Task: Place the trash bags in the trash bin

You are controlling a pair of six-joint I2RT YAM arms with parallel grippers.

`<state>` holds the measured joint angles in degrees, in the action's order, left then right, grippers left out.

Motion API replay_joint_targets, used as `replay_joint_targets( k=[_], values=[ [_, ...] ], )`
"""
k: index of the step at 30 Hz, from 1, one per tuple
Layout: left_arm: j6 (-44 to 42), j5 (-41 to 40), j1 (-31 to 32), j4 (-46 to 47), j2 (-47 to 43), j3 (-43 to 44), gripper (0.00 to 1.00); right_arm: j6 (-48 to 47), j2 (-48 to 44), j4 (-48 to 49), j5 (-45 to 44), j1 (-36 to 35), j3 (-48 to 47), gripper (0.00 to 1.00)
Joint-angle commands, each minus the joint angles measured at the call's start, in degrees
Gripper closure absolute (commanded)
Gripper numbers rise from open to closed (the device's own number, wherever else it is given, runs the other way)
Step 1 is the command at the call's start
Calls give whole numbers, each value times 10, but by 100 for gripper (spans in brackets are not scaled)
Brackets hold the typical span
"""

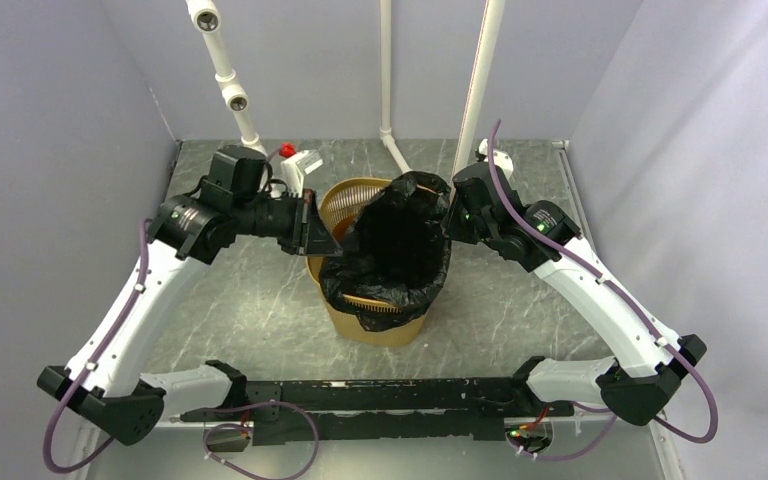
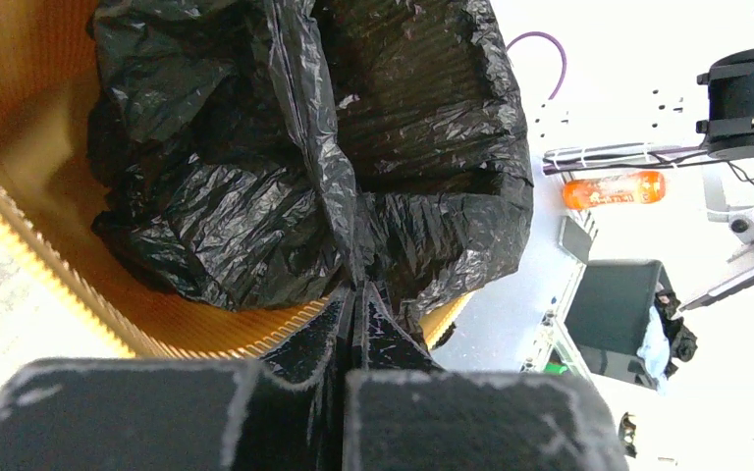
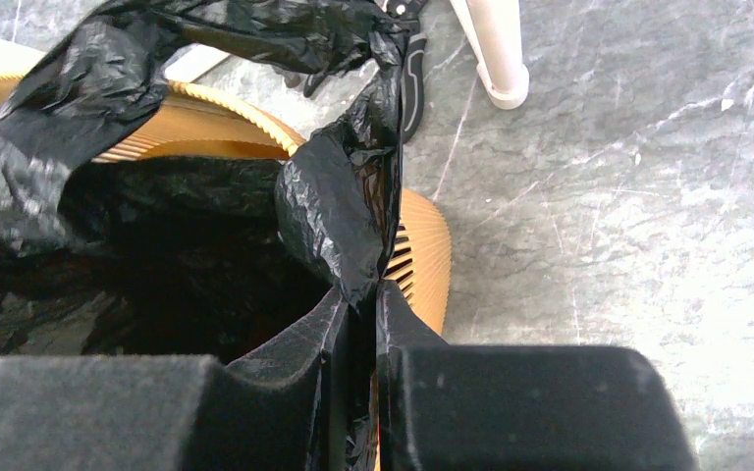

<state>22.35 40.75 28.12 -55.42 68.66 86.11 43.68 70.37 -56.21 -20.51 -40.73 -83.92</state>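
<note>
The black bag (image 1: 397, 245) lines the yellow bin (image 1: 380, 328) in the middle of the counter (image 1: 250, 300); the left pincer (image 2: 358, 291) and right pincer (image 3: 359, 296) each pinch its edge

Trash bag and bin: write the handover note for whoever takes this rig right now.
Grippers: the left gripper is shut on the trash bag edge at the left rim of the trash bin. The right gripper is shut on the bag's edge at the right rim.
Bin: upright, between the two grippers.
Done: the bag sits open inside the bin, draped over the near rim.
Left: the far-left rim is bare. Pull the edge over it, then release both grips.
</note>
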Motion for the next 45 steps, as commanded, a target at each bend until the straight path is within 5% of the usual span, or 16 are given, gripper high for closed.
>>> replay_joint_targets(
  k=[1,13,24,35,38,45],
  values=[
    [-23,-46,-1,-35,-49,6,97,-1,-19,18,-5,2,-6,100],
    [-46,-232,-6,-103,-99,5,98,-3,-21,22,3,2,-6,100],
    [-70,-275,-9,-67,-95,-47,97,-23,-33,38,25,2,2,100],
    [-54,-232,-12,4,-130,-140,96,-27,-23,43,36,2,-1,100],
    [-40,-263,-12,-3,-133,-140,67,-25,-23,40,33,2,-2,100],
    [12,-375,-12,-57,-161,-77,24,-14,-27,34,18,2,-5,100]
  ],
)
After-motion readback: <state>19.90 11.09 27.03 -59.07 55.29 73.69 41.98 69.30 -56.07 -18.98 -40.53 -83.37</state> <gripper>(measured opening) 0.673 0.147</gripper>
